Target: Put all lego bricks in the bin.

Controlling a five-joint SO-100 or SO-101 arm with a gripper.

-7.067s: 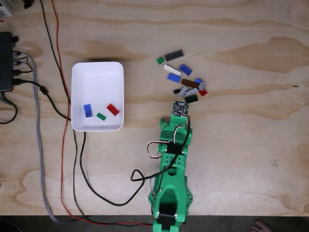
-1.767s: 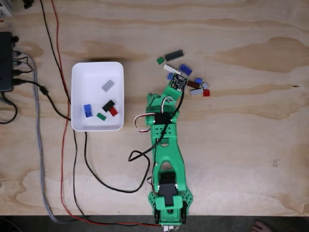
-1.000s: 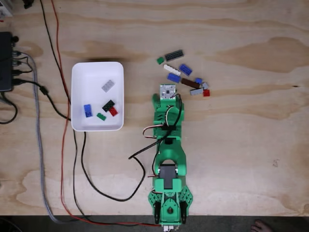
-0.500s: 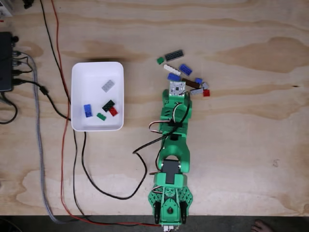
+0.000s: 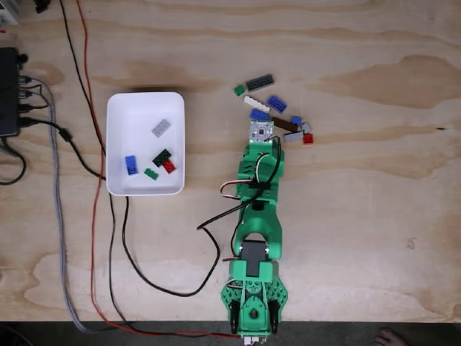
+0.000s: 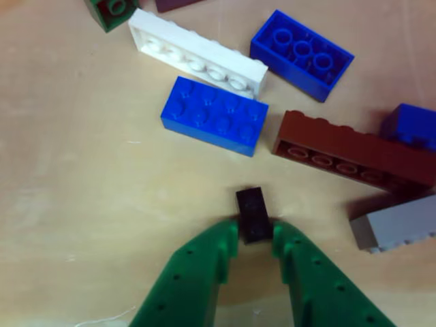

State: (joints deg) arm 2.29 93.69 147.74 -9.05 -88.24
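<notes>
Looking down at your pale plywood tabletop (image 5: 360,216), the green 3D-printed arm (image 5: 256,238) stretched up from the bottom edge toward the scattered bricks. Your shallow white rectangular plastic bin (image 5: 117,144) sat off to the left in the fixed view, well apart from the arm, with a grey, a blue, a green, a black and a red brick already inside. Up close in the other view, the green two-finger gripper (image 6: 256,235) was clamped on a tiny black lego brick (image 6: 253,212), one fingertip on each side. Just beyond it lay a blue studded brick (image 6: 212,114), a long white brick (image 6: 197,53) flipped underside-up, another blue one (image 6: 301,53), and a long brown brick (image 6: 351,150) to the right.
</notes>
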